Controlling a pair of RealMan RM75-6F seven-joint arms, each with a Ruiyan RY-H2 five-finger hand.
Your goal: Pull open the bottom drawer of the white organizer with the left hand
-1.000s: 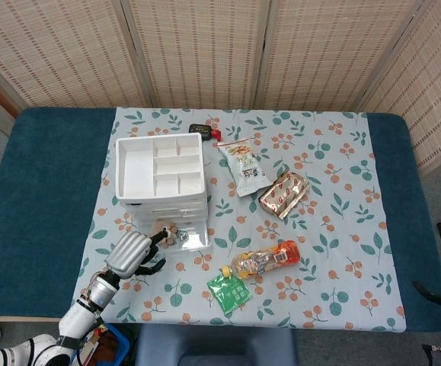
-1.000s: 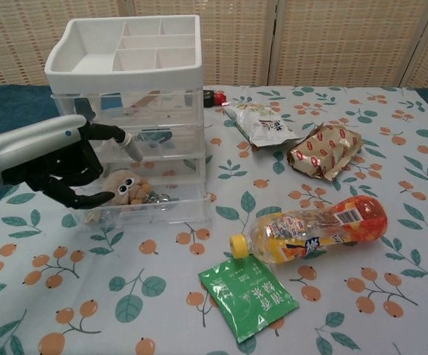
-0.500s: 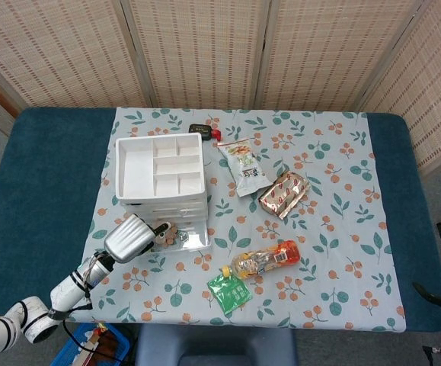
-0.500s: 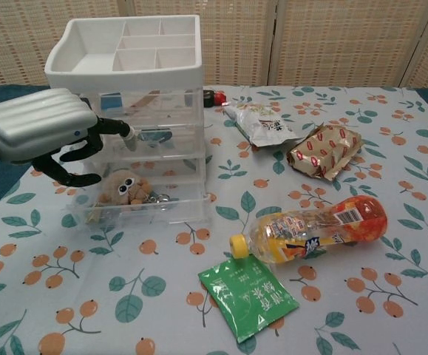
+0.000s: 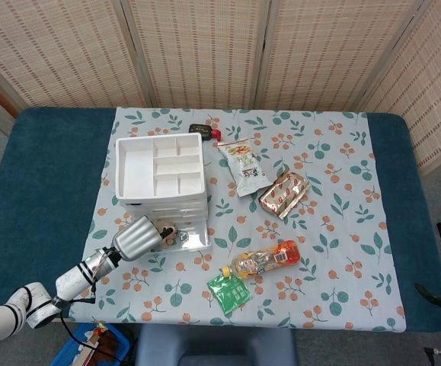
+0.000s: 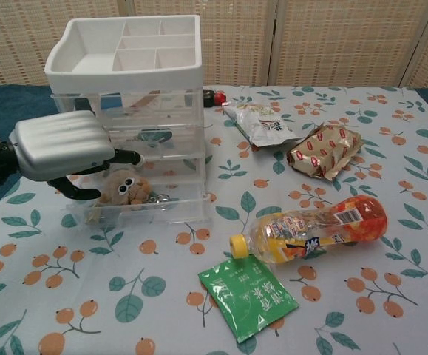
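The white organizer (image 5: 159,171) (image 6: 125,59) stands at the left of the flowered cloth, with clear drawers under a divided top tray. Its bottom drawer (image 5: 188,240) (image 6: 165,208) sticks out toward me, and a small plush toy (image 6: 126,186) lies in it. My left hand (image 5: 138,238) (image 6: 62,144) hovers palm down over the drawer's left front corner. Its dark fingers (image 6: 125,157) reach in above the toy, spread and loosely curled, with no clear grip on the drawer. My right hand is at the right edge of the head view.
A drink bottle (image 6: 310,229) and a green sachet (image 6: 247,296) lie right of the drawer. A red-patterned snack bag (image 6: 324,151) and a white pouch (image 6: 258,122) lie further back. A small dark item (image 5: 199,129) sits behind the organizer.
My left hand came down at the drawer's left, turned palm down and moved right over the drawer. The drawer has not visibly moved.
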